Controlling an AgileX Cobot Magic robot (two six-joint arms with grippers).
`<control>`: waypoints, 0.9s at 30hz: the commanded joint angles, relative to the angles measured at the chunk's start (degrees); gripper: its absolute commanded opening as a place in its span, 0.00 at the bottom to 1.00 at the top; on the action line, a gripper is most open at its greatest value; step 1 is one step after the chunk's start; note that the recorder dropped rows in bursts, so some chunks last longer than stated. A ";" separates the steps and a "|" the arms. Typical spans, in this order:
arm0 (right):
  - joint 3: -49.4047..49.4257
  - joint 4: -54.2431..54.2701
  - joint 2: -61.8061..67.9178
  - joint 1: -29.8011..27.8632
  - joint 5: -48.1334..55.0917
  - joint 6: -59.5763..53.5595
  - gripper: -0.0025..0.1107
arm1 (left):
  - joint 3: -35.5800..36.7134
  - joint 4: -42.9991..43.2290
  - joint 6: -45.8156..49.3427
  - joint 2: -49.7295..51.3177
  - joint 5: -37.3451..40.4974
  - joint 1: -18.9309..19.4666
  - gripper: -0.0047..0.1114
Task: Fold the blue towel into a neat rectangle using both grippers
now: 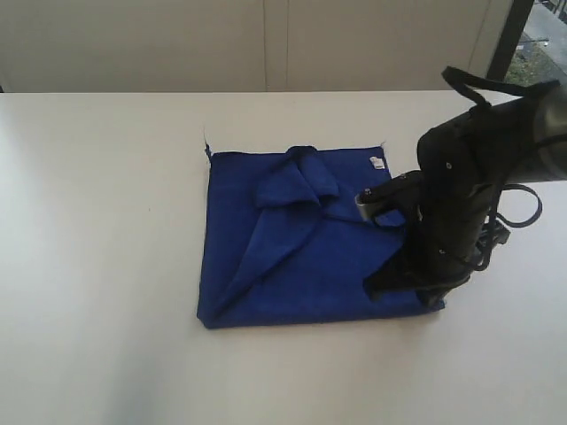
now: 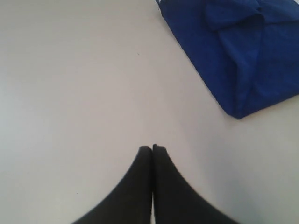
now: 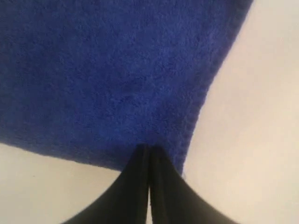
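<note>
Where my left gripper (image 2: 152, 148) hangs over the bare white table (image 2: 70, 93), its two black fingers are pressed flat together, tip to tip. From that wrist, the blue towel (image 2: 243, 56) lies well apart, and only two corners of it and part of its folds show.

Right gripper (image 3: 148, 148): fingers likewise pressed together. The tips sit at the stitched hem, right at one corner of the towel. I cannot tell whether any cloth is caught between them. The terry pile fills most of that wrist's view.

Exterior view, near side first:
- The towel lies on the table as a rough square, its near edge fairly straight.
- My right arm (image 1: 461, 177) leans in from the right and covers the towel's near right corner, which is where the right gripper is.
- My left gripper is not seen in this view.
- A long crease (image 1: 266, 252) runs diagonally from the near left corner up toward the middle.
- Further back, a bunched flap (image 1: 301, 177) lies loosely over the top layer, touching the far edge.
- A small white tag (image 1: 377, 163) sits at the far right corner.
- Beyond the table stands a pale wall (image 1: 266, 44).
</note>
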 commanded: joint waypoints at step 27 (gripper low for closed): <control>0.12 -1.86 -16.16 -0.49 -1.51 5.38 0.02 | 0.43 -0.19 -0.45 -0.40 0.54 0.02 0.04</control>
